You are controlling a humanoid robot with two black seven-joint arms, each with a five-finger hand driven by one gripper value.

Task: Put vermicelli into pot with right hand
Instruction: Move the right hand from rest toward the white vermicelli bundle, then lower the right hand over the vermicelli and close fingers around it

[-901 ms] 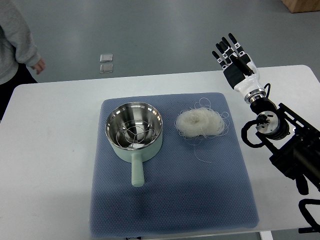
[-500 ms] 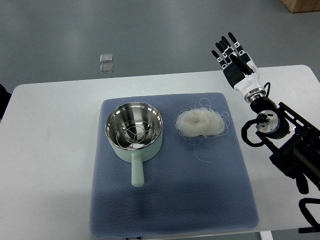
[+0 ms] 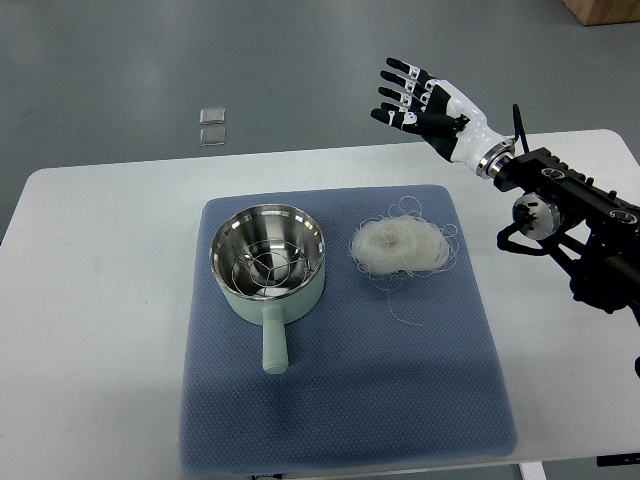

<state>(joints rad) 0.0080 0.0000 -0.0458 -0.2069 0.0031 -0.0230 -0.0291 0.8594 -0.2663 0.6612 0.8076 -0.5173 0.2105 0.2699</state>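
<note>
A white nest of vermicelli [image 3: 398, 246] lies on the blue mat [image 3: 340, 400], right of the pot. The pot [image 3: 268, 263] is pale green with a shiny steel inside and a rack in it; its handle points toward me. My right hand [image 3: 418, 104] is raised above the table's far edge, up and right of the vermicelli, fingers spread and holding nothing. Its arm [image 3: 565, 215] comes in from the right edge. The left arm is out of view.
The white table [image 3: 100, 300] carries the mat. Two small clear squares [image 3: 211, 126] lie on the grey floor beyond the table's far edge. A brown box corner [image 3: 605, 10] shows at the top right.
My right hand has swung left and forward, from near the table's far right edge to a spot closer above the vermicelli. The person at the top left has left the picture.
</note>
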